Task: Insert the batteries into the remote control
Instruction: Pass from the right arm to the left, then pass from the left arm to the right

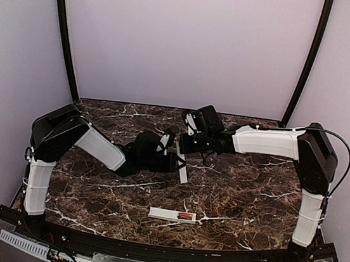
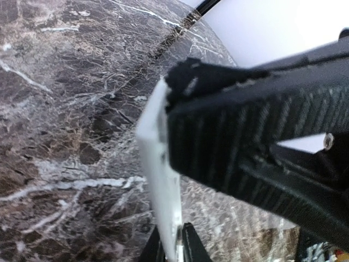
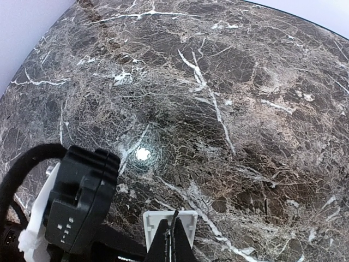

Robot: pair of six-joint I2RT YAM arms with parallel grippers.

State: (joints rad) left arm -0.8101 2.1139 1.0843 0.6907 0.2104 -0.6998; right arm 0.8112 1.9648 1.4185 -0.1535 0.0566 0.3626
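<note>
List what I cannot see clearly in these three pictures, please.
Top view: the remote control is too small to show its slot; only a red battery is plain, no second one.
Right wrist view: the bottom edge cuts off the cover plate in the right gripper.
Left wrist view: that gripper's black body hides part of the plate.
</note>
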